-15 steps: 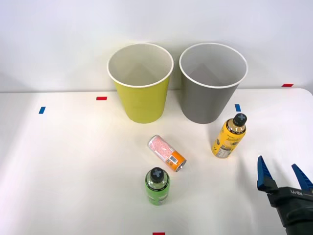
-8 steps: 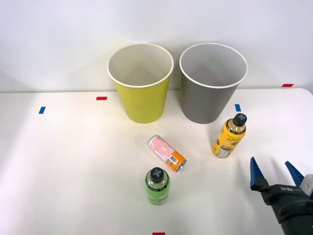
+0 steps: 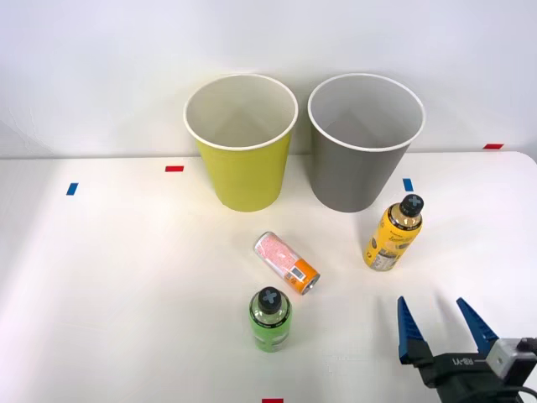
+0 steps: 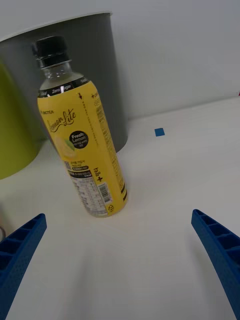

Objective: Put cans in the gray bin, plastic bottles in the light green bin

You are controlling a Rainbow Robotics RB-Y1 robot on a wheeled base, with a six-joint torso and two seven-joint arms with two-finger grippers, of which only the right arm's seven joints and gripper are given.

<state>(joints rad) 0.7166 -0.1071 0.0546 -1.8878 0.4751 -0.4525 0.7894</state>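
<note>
While upright, yellow bottle [image 3: 393,238] stands beyond end effector [image 3: 442,323] (spread).

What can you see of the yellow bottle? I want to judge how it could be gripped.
The yellow bottle is plastic-looking, with a black screw cap, a clear neck and a yellow wrapped label showing a lemon picture, printed text and a barcode. It stands upright on the white table, touching nothing else, just in front of the gray bin. The open right gripper is nearer the robot, with the bottle ahead between its spread fingers.
</note>
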